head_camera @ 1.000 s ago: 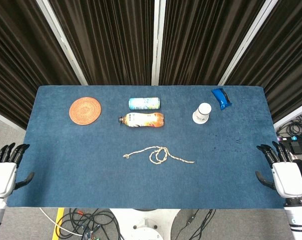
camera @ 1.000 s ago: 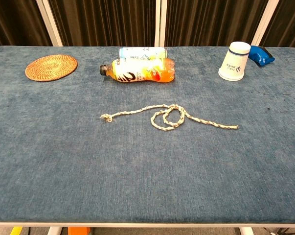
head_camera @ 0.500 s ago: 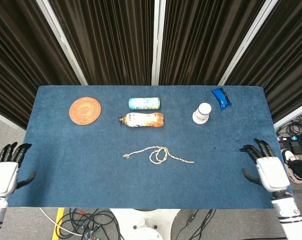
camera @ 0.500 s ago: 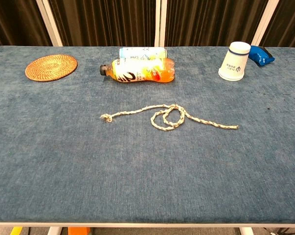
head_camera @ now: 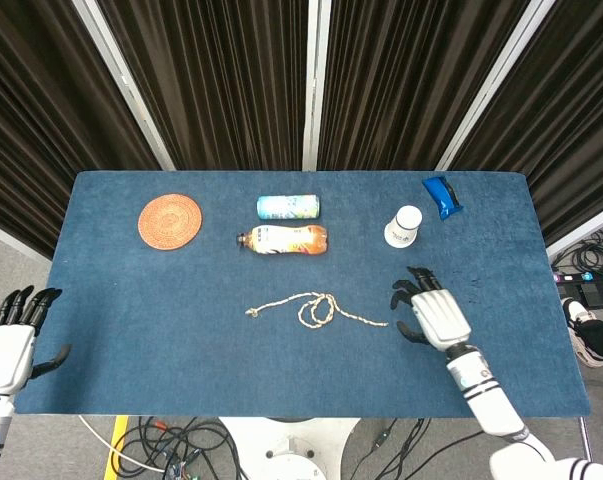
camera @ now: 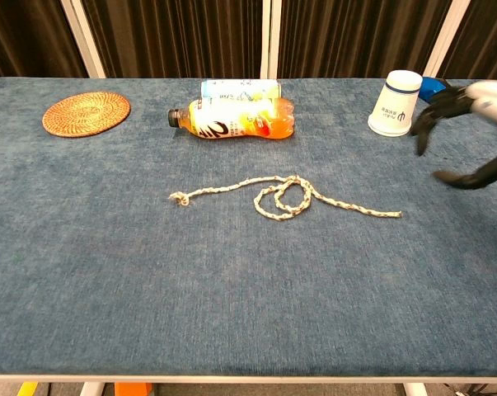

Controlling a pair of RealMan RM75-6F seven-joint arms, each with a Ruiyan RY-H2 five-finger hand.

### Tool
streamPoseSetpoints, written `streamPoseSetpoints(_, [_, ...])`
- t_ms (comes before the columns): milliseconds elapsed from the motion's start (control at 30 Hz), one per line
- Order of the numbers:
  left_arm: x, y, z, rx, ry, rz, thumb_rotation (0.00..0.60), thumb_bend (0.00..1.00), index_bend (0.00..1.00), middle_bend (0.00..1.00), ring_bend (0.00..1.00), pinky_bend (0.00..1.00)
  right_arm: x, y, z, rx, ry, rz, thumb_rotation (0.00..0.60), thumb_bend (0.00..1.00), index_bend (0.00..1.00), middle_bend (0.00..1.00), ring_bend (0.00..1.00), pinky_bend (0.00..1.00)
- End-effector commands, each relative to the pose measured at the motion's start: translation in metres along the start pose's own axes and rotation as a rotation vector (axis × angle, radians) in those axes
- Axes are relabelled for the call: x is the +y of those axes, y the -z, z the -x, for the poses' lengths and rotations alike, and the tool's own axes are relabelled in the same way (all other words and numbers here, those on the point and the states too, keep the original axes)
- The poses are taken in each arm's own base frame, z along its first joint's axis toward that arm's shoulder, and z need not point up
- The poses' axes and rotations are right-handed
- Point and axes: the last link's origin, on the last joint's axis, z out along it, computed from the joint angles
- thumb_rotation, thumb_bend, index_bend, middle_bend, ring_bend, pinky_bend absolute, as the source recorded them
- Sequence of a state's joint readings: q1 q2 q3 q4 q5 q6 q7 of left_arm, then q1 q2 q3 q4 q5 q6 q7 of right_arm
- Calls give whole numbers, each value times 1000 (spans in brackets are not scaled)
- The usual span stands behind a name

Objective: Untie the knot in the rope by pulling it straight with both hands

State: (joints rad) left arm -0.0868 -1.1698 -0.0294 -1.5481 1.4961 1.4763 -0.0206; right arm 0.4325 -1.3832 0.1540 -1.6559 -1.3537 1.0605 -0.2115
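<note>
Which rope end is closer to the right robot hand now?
The rope end pointing toward the paper cup side lies just short of the right robot hand; the other end is across the knot.

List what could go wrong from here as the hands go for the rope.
1. The right hand is open just beyond the rope end; a sweeping approach could push that end instead of pinching it.
2. The left hand sits off the table edge, so a one-sided pull may only drag the rope.
3. The paper cup stands near the right hand and could be knocked.
</note>
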Motion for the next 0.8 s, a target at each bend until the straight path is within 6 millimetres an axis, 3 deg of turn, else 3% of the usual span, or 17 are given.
streamPoseSetpoints(33, [-1,1,2,-5,5,-3,600,237,126,119,0,43,-10,-15,17,-31,44,-10,600,263,474,240,0,0])
streamPoseSetpoints(433, [-3,-3,9,-25,21,1,600,238,126,120,0,43,-21,-36,61,-50,88,6,600,263,475,198,0,0])
streamPoseSetpoints(800, [-7,-2,11,-29,29,-4,600,237,126,119,0,43,-25,-44,69,-56,75,16,600,273,508,199,0,0])
